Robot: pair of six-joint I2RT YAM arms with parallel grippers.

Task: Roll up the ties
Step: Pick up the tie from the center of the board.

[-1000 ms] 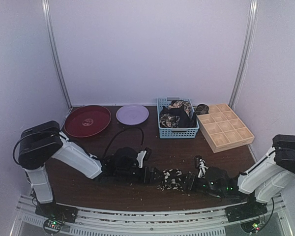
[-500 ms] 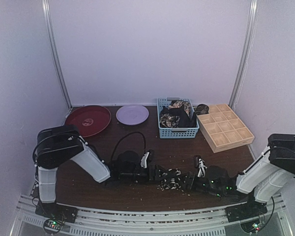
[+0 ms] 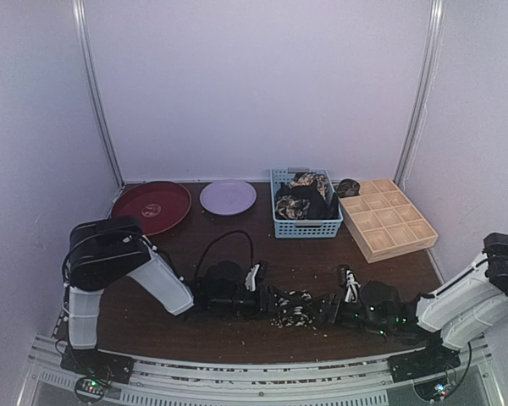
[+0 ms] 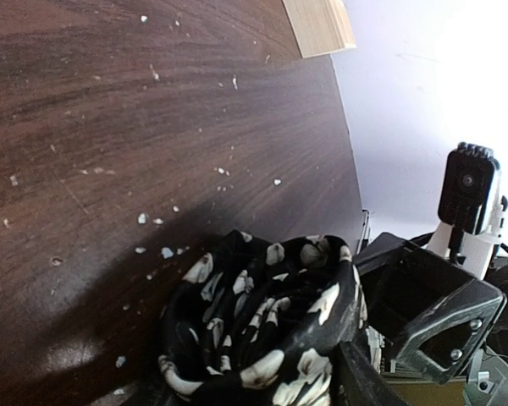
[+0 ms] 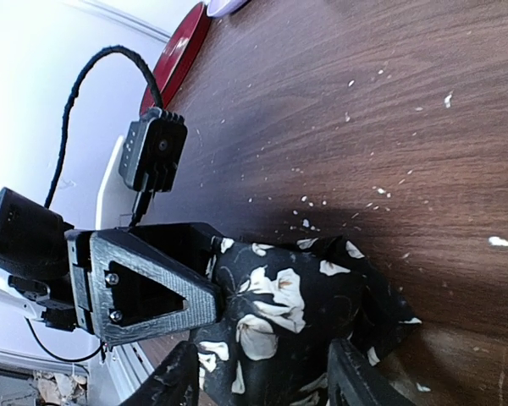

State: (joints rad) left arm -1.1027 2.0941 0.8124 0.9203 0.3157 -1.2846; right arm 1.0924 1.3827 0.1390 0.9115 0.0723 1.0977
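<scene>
Fabric fills the gap between the jaws of the right gripper (image 5: 267, 385), which stand about half open and are opening around a bunched tie (image 5: 279, 304), black with cream flowers. The left gripper (image 3: 267, 299) meets the same bundle from the opposite side. One of its fingers lies against the cloth, but whether its jaws pinch it cannot be told from any view. Both arms lie low and stretched toward each other, and the tie rests on the dark wooden worktop (image 3: 305, 262) close to the middle of the near edge, among scattered pale specks. Along the far edge a blue basket (image 3: 305, 227) holds more ties (image 3: 303, 196). A wooden gridded tray (image 3: 402, 244) sits toward the far right corner, and a lilac plate (image 3: 228, 196) and a red plate (image 3: 151, 207) toward the far left corner.
</scene>
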